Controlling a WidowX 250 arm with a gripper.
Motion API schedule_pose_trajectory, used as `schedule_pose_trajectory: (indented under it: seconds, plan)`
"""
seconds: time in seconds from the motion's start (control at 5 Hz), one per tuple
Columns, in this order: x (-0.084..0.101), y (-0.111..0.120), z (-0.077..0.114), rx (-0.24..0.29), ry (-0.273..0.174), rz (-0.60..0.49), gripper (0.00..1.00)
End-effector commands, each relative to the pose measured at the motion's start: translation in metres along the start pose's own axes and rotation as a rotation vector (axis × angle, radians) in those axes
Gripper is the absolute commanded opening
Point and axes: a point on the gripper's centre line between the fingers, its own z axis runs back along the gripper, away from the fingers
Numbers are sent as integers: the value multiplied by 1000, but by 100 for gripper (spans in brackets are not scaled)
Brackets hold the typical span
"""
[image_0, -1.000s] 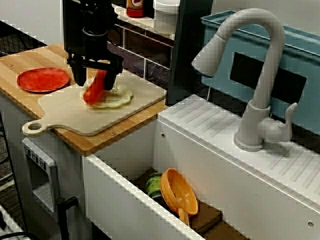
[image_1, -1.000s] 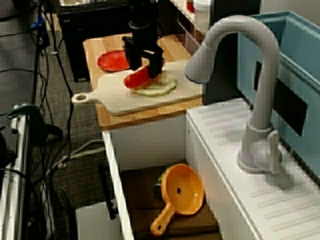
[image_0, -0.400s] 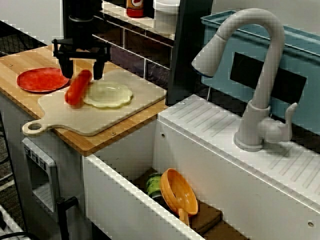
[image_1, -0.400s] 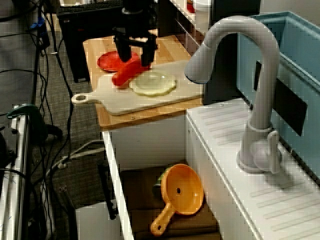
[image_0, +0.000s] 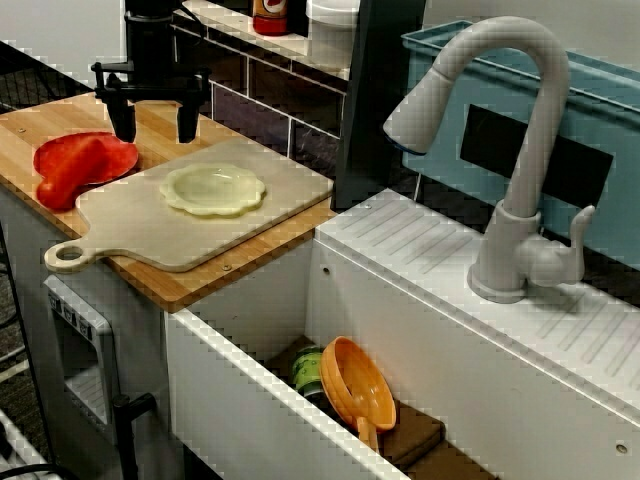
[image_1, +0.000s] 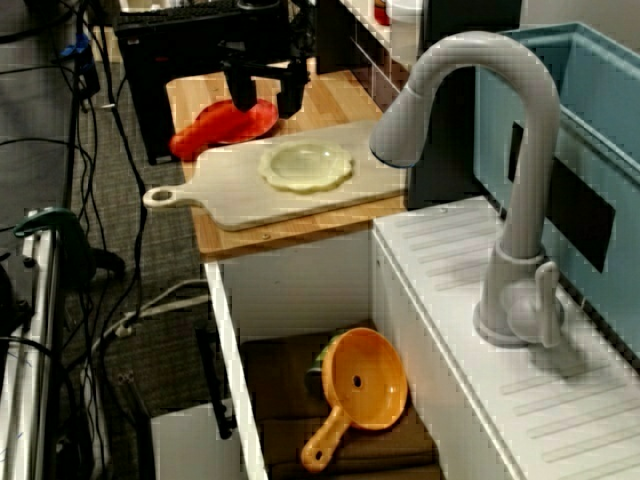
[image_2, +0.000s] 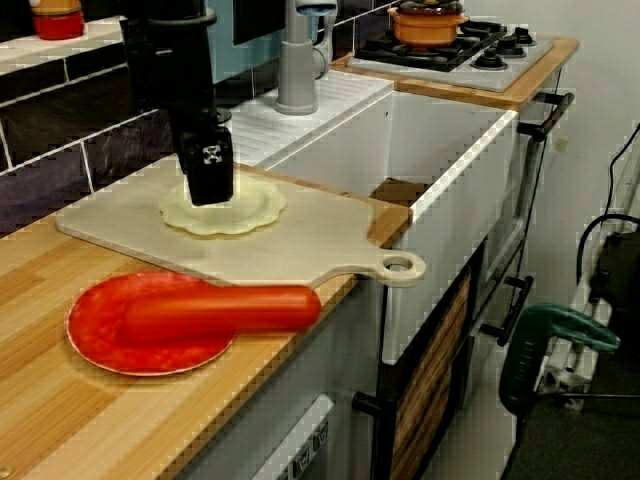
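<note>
**Item 1. Black two-fingered gripper** (image_0: 155, 122). It hangs raised above the light wooden counter (image_0: 60, 112). The jaws stand apart and hold nothing, and the fingertips are clear of every object.

**Item 2. Long red sausage-shaped toy** (image_2: 220, 310). It lies loose on its side, below the gripper and a little aside of it, toward the counter's front edge. It rests across item 3, with one end overhanging the rim.

**Item 3. Flat round red plate** (image_2: 100, 352). It sits on the counter below the gripper, just beside the board of item 4. Contents: item 2 only.

**Item 4. Pale paddle-shaped cutting board with a holed handle** (image_0: 200, 238). It lies beneath and beyond the fingertips, on the sink side. It bears one pale yellow scalloped disc (image_0: 213, 188), lying flat and untouched.

**Item 5. White deep sink** (image_0: 250, 390). It stands well apart from the gripper, past the board. Contents:
- an orange perforated scoop with a handle (image_0: 358, 385);
- a green can-like object (image_0: 308, 372), half hidden behind the scoop;
- a brown mat under both.

**Item 6. Teal crate** (image_0: 600, 85). It stands farthest from the gripper, behind the grey tap (image_0: 515, 150). Its inside is partly visible.

**Step, as judged.** The sausage is set down and let go, and the gripper stands clear above it.

**Next move, as judged.** Any fresh hold on the sausage would call for a descent over its middle with the jaws set across its length. Because the sausage overhangs the plate, an off-centre nudge could tip it off.
</note>
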Motion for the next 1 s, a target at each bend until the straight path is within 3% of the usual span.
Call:
schedule_pose_trajectory:
  seconds: [0.0,0.4,0.8]
  plan:
    - [8,14,20,15,-66,-3,100]
    - [1,21,15,22,-76,-31,100]
    - [5,21,23,18,-76,-45,100]
